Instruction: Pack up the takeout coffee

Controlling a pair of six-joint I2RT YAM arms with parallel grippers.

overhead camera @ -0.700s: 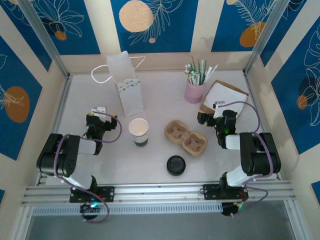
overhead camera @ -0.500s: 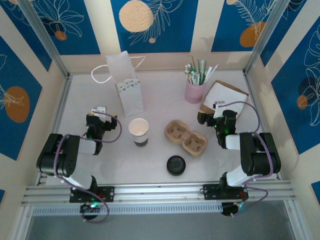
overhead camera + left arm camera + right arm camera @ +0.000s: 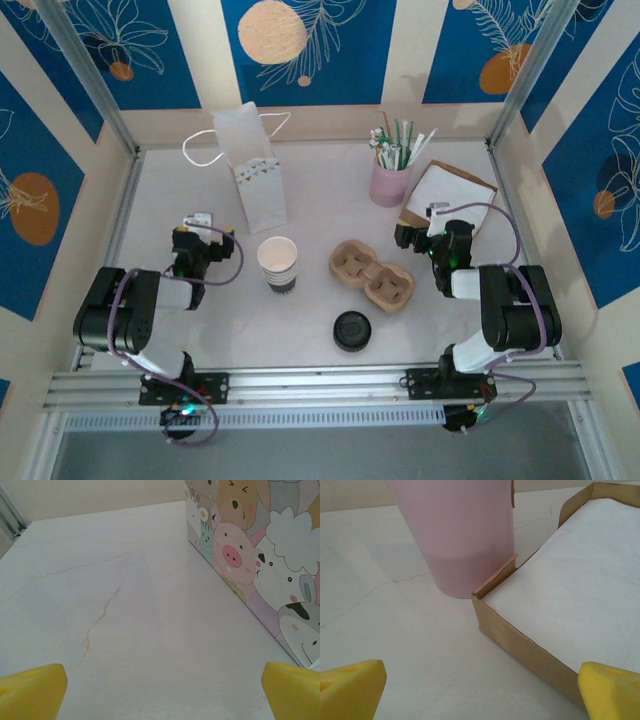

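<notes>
The takeout coffee (image 3: 277,263), a white paper cup with a black band at its base, stands upright and uncovered mid-table. My left gripper (image 3: 192,233) is held above the table to its left, apart from it. In the left wrist view that gripper (image 3: 160,700) is open, its yellow fingertips (image 3: 31,692) far apart over bare table. My right gripper (image 3: 425,232) lies to the right of the cardboard cup carrier (image 3: 372,273). In the right wrist view this gripper (image 3: 480,700) is open too, with nothing between its fingertips (image 3: 612,690).
A white paper bag (image 3: 255,178) with cartoon animals (image 3: 250,555) stands behind the cup. A flat black lid (image 3: 352,330) lies near the front. A pink cup of straws (image 3: 390,180) (image 3: 460,535) and a brown box of white napkins (image 3: 448,195) (image 3: 570,595) stand at the back right.
</notes>
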